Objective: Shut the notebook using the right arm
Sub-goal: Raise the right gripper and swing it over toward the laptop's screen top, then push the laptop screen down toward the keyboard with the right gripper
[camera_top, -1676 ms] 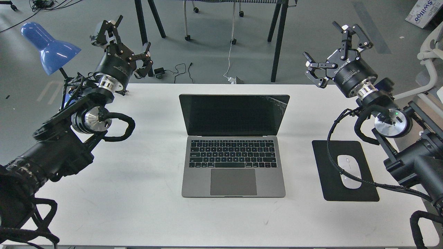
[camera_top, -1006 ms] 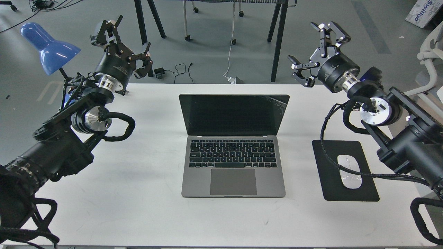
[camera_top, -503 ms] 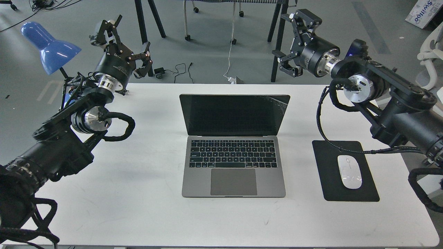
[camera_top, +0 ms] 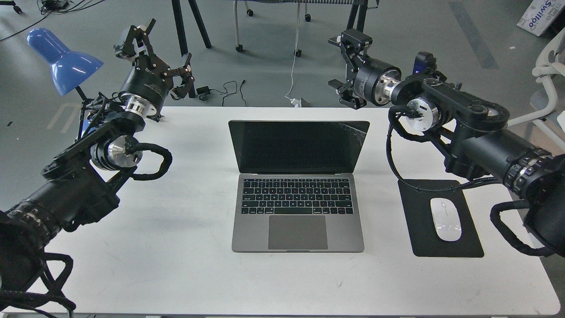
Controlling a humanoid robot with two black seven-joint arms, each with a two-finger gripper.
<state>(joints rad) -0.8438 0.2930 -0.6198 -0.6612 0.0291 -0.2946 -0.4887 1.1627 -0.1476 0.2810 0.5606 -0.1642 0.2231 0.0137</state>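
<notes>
The notebook (camera_top: 298, 207) stands open at the middle of the white table (camera_top: 185, 265), its black screen upright and facing me. My right arm (camera_top: 468, 128), with a blue part near its wrist, reaches in from the right. Its right gripper (camera_top: 339, 65) is open and empty, behind and above the screen's top right corner, apart from it. My left gripper (camera_top: 164, 49) is open and empty, raised over the table's far left corner.
A black mouse pad (camera_top: 441, 218) with a white mouse (camera_top: 446, 219) lies right of the notebook, under the right arm's cable. A blue desk lamp (camera_top: 64, 59) stands at the far left. Table and chair legs (camera_top: 355, 57) stand on the floor behind.
</notes>
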